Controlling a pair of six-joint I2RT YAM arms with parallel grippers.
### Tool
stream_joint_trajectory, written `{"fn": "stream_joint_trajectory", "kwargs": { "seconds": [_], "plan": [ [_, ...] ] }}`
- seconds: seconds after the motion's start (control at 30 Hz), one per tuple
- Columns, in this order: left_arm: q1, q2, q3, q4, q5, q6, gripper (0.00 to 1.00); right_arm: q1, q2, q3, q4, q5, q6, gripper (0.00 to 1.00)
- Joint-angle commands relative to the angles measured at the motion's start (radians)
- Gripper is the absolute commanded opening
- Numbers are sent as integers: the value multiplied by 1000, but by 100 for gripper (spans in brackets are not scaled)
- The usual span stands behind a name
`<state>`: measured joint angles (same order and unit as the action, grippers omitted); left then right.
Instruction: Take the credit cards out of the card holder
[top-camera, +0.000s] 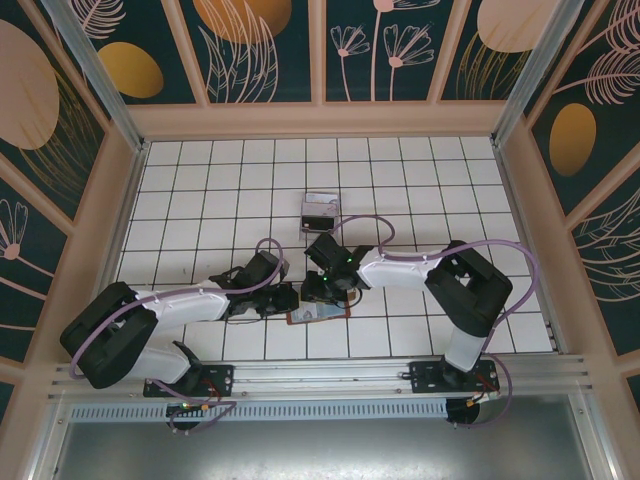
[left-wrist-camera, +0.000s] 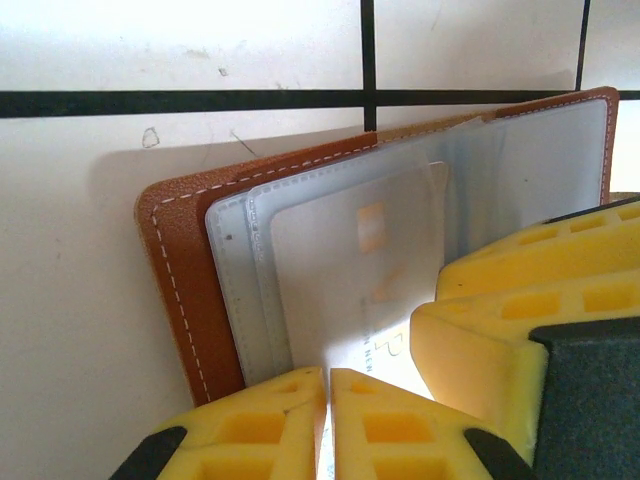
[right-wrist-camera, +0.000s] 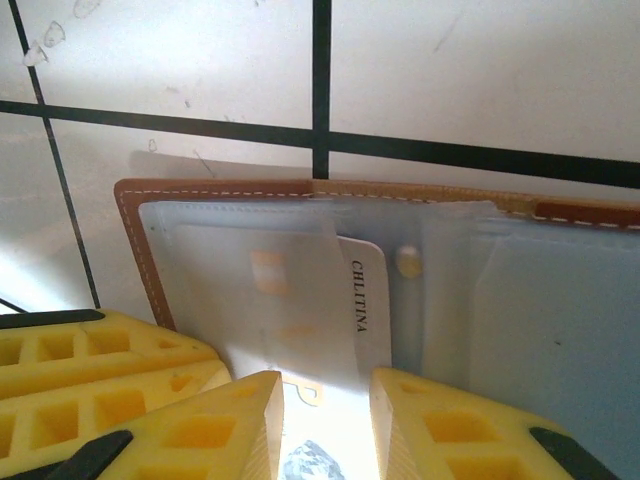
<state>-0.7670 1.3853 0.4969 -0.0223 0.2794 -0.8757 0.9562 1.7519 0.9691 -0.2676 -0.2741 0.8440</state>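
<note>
The card holder (top-camera: 325, 314), reddish-brown and lying open, shows its clear sleeves (left-wrist-camera: 185, 270) (right-wrist-camera: 135, 230) on the tiles in front of both arms. My left gripper (top-camera: 285, 300) (left-wrist-camera: 328, 375) is shut over the holder's left part, a pale sliver pinched between its pads. A white credit card (right-wrist-camera: 370, 300) (left-wrist-camera: 340, 270) sticks partly out of a sleeve. My right gripper (top-camera: 322, 295) (right-wrist-camera: 326, 385) stands open just over that card's free end. Its fingers (left-wrist-camera: 500, 330) crowd in from the right of the left wrist view. A grey box with a black part stands farther back.
The two grippers sit almost touching over the holder; the left fingers (right-wrist-camera: 90, 370) show at the lower left of the right wrist view. White tiled floor (top-camera: 450, 180) stretches to the back and sides, bounded by patterned walls (top-camera: 320, 120).
</note>
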Motion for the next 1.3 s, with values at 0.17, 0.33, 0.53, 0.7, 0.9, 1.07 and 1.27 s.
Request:
{"fn": "stream_joint_trajectory", "kwargs": {
  "seconds": [0.17,0.33,0.53,0.7,0.9,1.07,1.27],
  "plan": [
    [-3,29,-6,-124,-63,27,19,-20,-8,-57,-47,67,-3,29],
    [-3,23,-2,-126,-64,24,25,-22,-12,-61,-51,78,-2,29],
    [-2,30,1,-131,-65,27,26,-24,-12,-67,-59,93,-3,26],
    [-3,32,3,-131,-68,26,24,-25,-17,-80,-43,84,1,20],
    [-3,44,-2,-128,-71,28,17,-31,-23,-102,-25,78,6,16],
    [-3,58,-3,-135,-78,30,12,-36,-32,-114,-16,76,13,15],
    [-3,69,3,-159,-99,33,12,-51,-58,-154,31,56,31,15]
  ]
}}
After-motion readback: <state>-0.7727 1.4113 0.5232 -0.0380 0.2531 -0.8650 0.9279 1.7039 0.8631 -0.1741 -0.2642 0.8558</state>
